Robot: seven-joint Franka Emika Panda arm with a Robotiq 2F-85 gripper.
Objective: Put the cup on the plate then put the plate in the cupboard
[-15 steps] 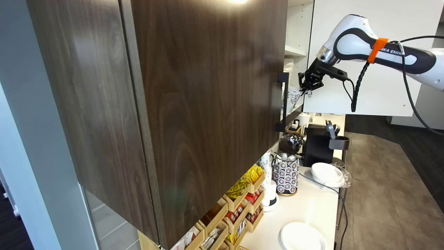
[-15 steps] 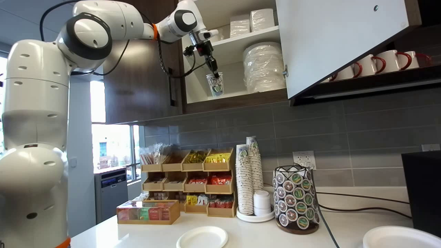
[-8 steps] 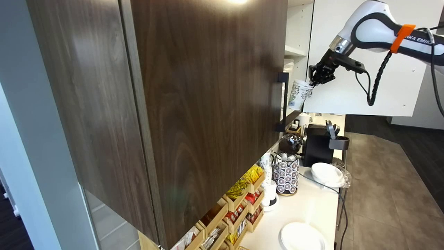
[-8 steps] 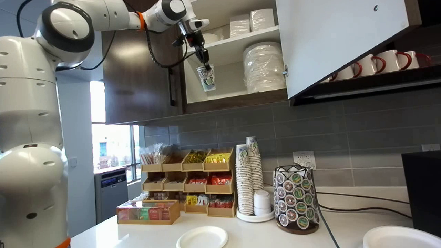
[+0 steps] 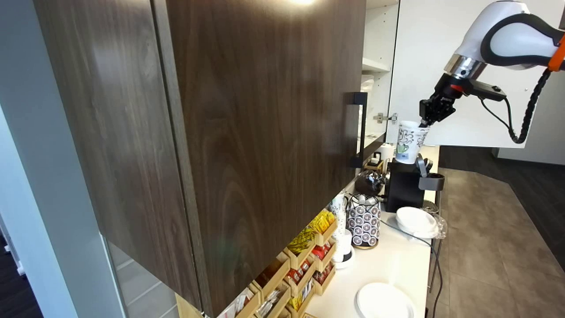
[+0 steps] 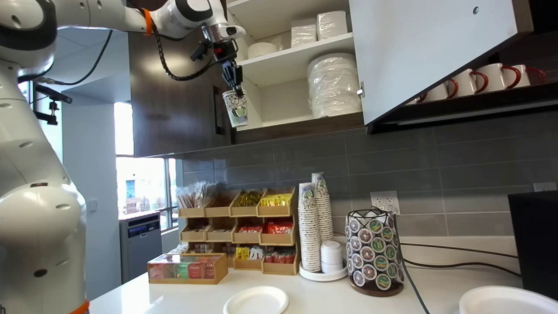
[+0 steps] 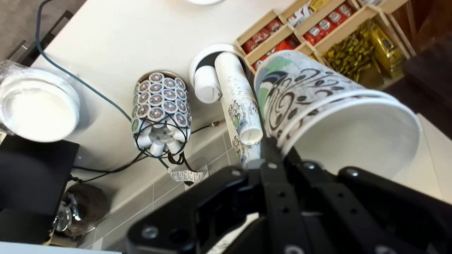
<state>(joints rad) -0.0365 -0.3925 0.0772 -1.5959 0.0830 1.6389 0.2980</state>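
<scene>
A white paper cup (image 7: 310, 88) with a dark swirl pattern hangs tilted from my gripper (image 7: 283, 152). The fingers pinch its wall at the rim, one inside and one outside, and a double rim shows there. In both exterior views the cup (image 6: 236, 108) is in the air, high above the counter and in front of the cupboard (image 6: 279, 100). That cupboard stands open, its pale door (image 6: 436, 43) swung to the side. A round white plate (image 6: 256, 301) lies bare on the counter, well below the gripper (image 5: 424, 123).
Wrapped plates (image 6: 333, 85) fill part of the lower shelf. On the counter stand a wooden condiment rack (image 6: 248, 235), tall cup stacks (image 6: 310, 231), a pod holder (image 6: 375, 253) and more white plates (image 5: 417, 221). A dark cabinet (image 6: 174, 100) borders the cupboard.
The arm has drawn back from the cupboard, carrying the cup out of its opening and toward the counter's front. The grip on the rim stays the same; plate and door have not moved.
</scene>
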